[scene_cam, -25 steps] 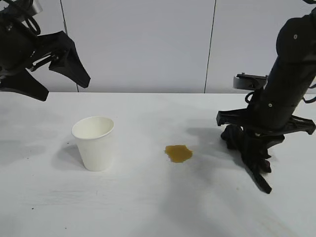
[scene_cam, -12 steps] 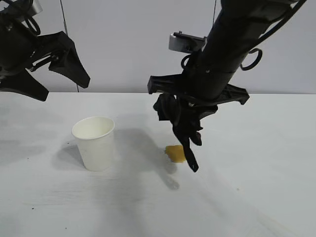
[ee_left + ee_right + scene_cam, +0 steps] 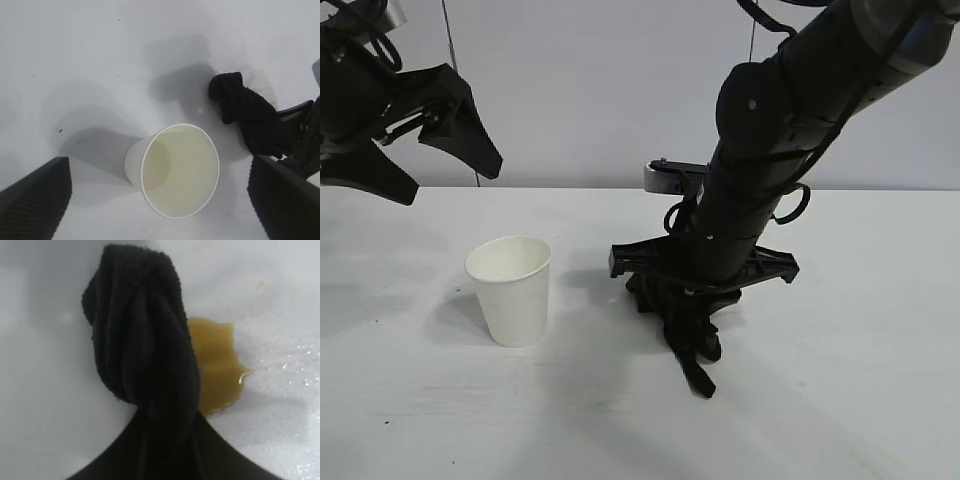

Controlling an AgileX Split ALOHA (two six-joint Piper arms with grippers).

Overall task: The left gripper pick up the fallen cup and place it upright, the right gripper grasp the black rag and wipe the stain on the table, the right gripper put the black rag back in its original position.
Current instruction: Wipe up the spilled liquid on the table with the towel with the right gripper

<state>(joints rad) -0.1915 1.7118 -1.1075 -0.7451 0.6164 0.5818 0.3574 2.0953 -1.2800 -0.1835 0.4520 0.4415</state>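
Pale grey panelled wall [image 3: 620,90] with thin dark vertical seams behind the white surface.

One white paper cup [image 3: 510,288] stands upright on the single white tabletop [image 3: 420,400]. One black rag [image 3: 140,355] is in play, and beside it one yellowish-brown stain [image 3: 217,365] — a lone blot. Two black arms are present, each ending in one pincer: the left pincer [image 3: 415,140] and the right pincer [image 3: 692,345] — four fingers altogether.
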